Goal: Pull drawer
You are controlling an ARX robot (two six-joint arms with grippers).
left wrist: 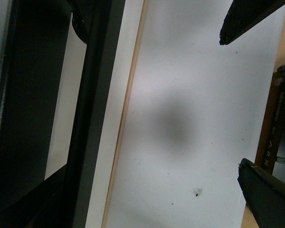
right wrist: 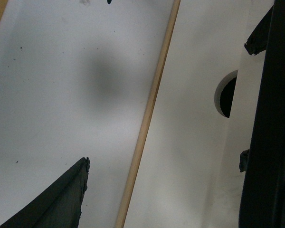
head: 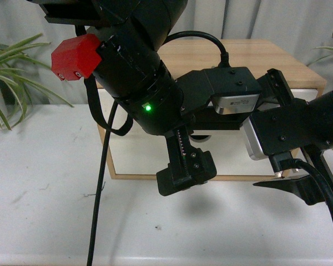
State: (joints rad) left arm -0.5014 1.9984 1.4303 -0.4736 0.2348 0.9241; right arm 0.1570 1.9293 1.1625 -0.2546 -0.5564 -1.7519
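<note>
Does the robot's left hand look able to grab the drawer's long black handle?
Probably yes. The left gripper is open and pointed at the handle, with nothing between them. It is not touching the handle yet.

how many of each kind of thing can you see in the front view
robot arms: 2
plants: 2
wooden cabinet: 1
total: 5
</note>
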